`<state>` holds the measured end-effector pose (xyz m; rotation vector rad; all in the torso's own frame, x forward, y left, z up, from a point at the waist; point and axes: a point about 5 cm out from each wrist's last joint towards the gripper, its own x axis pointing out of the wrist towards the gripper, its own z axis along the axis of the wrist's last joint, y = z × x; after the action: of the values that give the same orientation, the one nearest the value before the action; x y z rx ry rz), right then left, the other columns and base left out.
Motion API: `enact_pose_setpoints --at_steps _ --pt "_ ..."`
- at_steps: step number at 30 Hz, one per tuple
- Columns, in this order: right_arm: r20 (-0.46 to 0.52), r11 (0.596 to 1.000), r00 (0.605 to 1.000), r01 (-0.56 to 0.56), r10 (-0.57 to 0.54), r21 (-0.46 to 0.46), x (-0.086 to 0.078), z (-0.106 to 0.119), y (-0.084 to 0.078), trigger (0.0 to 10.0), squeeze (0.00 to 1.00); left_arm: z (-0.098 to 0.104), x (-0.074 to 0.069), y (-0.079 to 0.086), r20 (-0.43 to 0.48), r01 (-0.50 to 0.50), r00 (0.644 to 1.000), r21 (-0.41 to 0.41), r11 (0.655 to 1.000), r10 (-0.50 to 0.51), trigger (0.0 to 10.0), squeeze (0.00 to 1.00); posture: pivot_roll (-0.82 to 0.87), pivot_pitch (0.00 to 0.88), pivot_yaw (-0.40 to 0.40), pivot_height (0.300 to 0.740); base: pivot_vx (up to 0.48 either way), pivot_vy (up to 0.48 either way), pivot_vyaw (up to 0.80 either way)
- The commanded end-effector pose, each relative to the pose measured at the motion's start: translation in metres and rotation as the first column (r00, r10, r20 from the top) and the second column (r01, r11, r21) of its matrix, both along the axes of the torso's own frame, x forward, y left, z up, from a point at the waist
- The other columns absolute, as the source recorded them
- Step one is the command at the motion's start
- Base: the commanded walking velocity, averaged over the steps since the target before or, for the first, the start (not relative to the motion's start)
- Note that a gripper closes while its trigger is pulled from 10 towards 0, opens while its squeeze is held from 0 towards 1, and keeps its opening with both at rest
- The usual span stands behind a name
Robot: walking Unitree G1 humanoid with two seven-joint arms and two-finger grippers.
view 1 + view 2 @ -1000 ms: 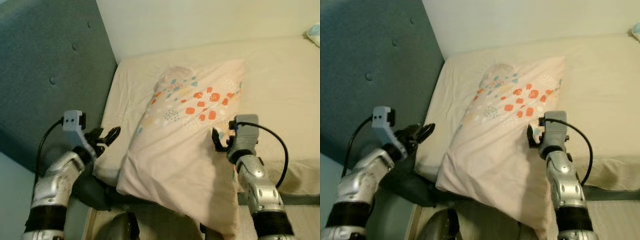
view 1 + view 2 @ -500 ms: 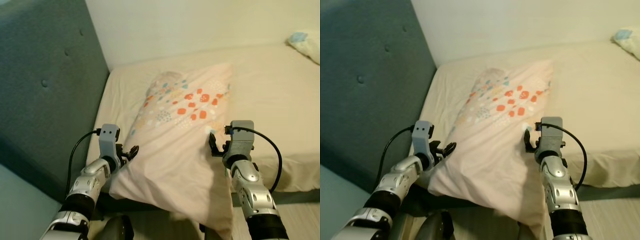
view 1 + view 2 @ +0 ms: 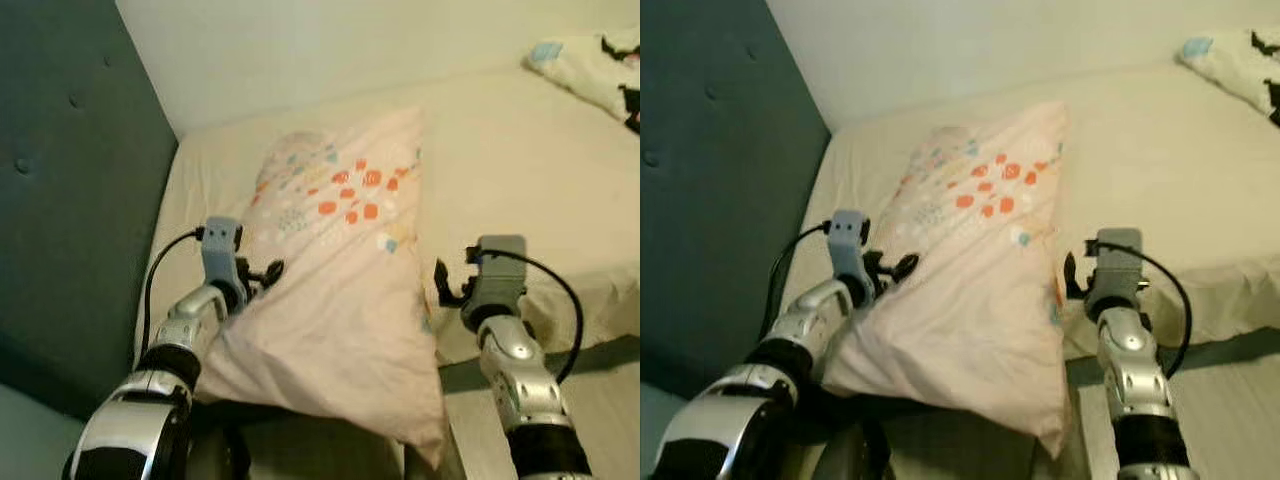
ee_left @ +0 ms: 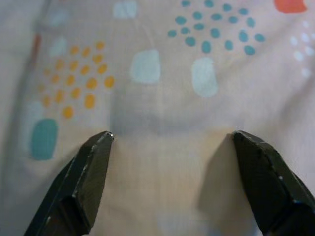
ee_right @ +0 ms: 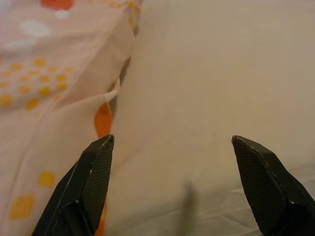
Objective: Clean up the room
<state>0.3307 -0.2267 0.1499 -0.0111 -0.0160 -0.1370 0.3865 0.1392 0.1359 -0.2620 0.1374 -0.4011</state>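
The bed [image 3: 520,170] carries the pillow [image 3: 335,290], which lies near the headboard [image 3: 70,180], its near end overhanging the bed's edge. Likely step: squaring the pillow. Left gripper [image 3: 268,272] and right gripper [image 3: 442,283] flank it, fingers spread wide, holding nothing. Next, press inward. The pillow's underside is hidden.

The pillow [image 3: 340,290] is soft matt cloth, pale pink with printed dots and blotches, creased along its lower end. The sheet [image 3: 500,160] beneath it is matt cream cloth, mostly smooth with slight wrinkles. The headboard [image 3: 60,170], beside the pillow, is dull teal fabric, buttoned. Both arms look like brushed, shiny silver metal; their fingers [image 4: 88,182] are matt black plastic, finely textured.
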Motion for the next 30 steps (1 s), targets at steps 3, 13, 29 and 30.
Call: enact_pose_setpoints --at_steps 3,13,29,30 --pt "0.037 0.994 0.999 -0.018 0.014 0.106 -0.002 0.007 0.002 10.0 1.0 -0.009 -0.002 0.017 -0.082 -0.061 0.995 -0.063 0.996 0.055 10.0 1.0 -0.16 0.36 0.162 0.54 0.0 0.0 0.0" --pt "0.075 0.976 0.996 -0.06 0.045 0.207 0.0 0.016 0.004 10.0 1.0 0.011 0.005 0.073 -0.115 -0.353 0.935 -0.223 0.909 0.335 10.0 1.0 -0.17 0.399 0.156 0.54 0.0 0.0 0.0" --pt "0.086 0.948 0.99 -0.129 0.108 0.292 -0.009 0.011 0.011 10.0 1.0 -0.033 -0.014 0.045 -0.274 -0.184 0.957 -0.323 0.929 0.094 10.0 1.0 -0.2 0.4 0.159 0.54 0.0 0.0 0.0" --pt "0.085 0.947 0.99 -0.131 0.111 0.294 -0.01 0.011 0.012 10.0 1.0 -0.035 -0.015 0.042 -0.277 -0.165 0.958 -0.311 0.936 0.077 10.0 1.0 -0.2 0.4 0.161 0.54 0.0 0.0 0.0"
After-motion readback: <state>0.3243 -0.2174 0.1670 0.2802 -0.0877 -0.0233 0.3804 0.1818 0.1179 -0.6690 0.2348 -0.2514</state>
